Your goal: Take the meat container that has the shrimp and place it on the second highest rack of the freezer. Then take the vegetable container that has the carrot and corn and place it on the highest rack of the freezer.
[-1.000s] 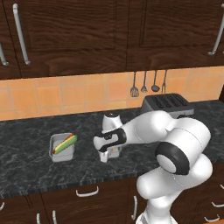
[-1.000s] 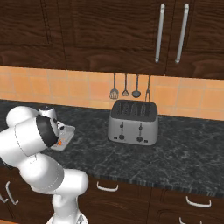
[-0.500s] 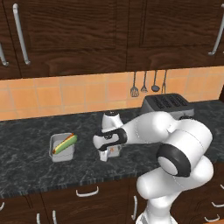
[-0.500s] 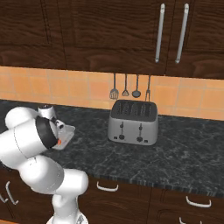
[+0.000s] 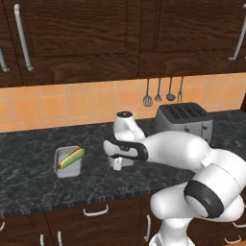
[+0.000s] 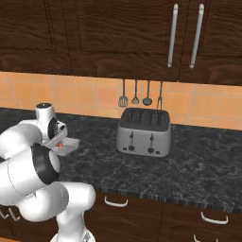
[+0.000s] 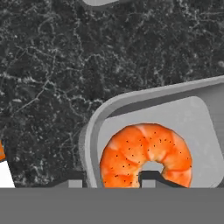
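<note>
Reaching out low over the dark speckled worktop [image 5: 29, 182], the white arm is holding its end effector [image 5: 116, 162] right down at the grey meat container [image 7: 153, 109] with the shrimp [image 7: 146, 155]. Seen from the hand, the curled orange shrimp is lying on the tray's pale floor close to the rounded corner of its rim, and one dark fingertip [image 7: 151, 178] is rising just in front of the shrimp, inside the tray wall, while the other is sitting outside the wall, so the jaws are straddling the rim. Whether they are already pressing on the wall I cannot tell. From the right base camera, the tray [image 6: 66, 144] is peeking out just beside the wrist, resting on the worktop. Further left in the left base view, the vegetable container [image 5: 67, 162] with the carrot and corn [image 5: 71, 157] is sitting on the worktop, well apart from the hand. A silver toaster [image 6: 144, 132] is standing at the back, below hanging utensils [image 6: 141, 93].
</note>
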